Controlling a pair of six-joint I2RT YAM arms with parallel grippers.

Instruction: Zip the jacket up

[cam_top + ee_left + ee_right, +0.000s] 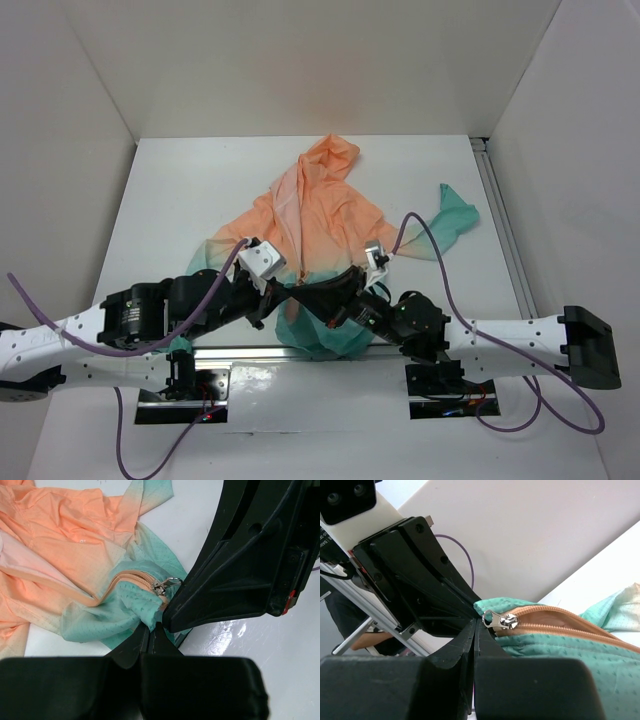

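Observation:
The jacket point(320, 205) lies flat on the white table, peach hood at the far side and teal hem toward the arm bases. The silver zipper slider point(161, 586) sits at the low end of the orange tape, by the hem; it also shows in the right wrist view point(504, 621). My left gripper point(151, 626) is shut on teal hem fabric just below the slider. My right gripper point(476, 621) is shut, its tips touching the side of the slider's pull, with nothing seen between them. The two grippers cross over the hem, left point(300, 297) and right point(290, 283).
One teal-cuffed sleeve point(455, 215) spreads out to the right. A metal rail point(500, 230) runs along the table's right edge and another along the near edge point(250, 352). White walls enclose the table on three sides. Purple cables loop over both arms.

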